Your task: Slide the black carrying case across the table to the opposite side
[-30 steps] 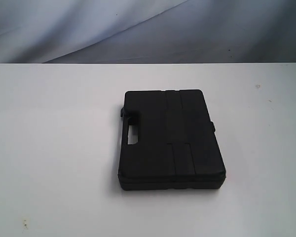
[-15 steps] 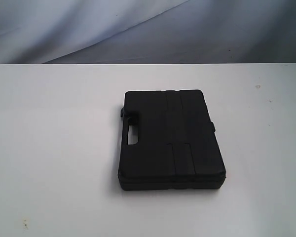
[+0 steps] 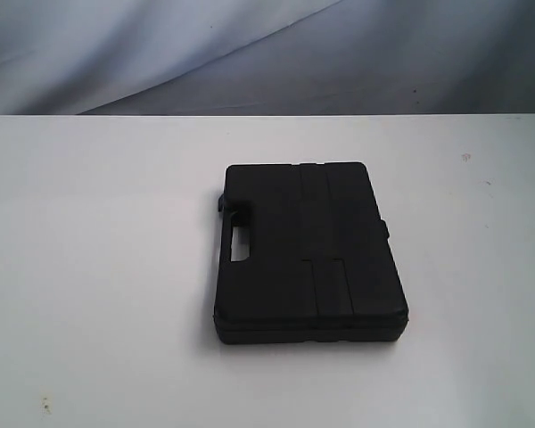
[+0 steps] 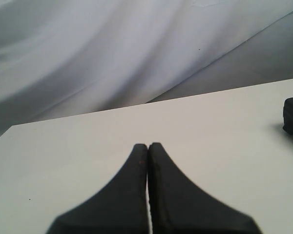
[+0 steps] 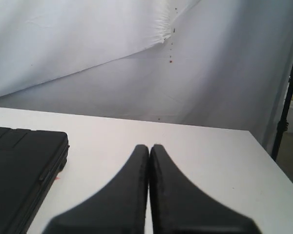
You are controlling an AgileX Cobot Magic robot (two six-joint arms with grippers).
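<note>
While the case (image 3: 308,254) is lying on the table (image 3: 98,267), untouched, left gripper (image 4: 148,146) and right gripper (image 5: 149,147) are hovering clear of it, jaws closed empty, probably readying a push.

Left claw (image 4: 147,146) and right claw (image 5: 149,146) look matte black, tapered.
</note>
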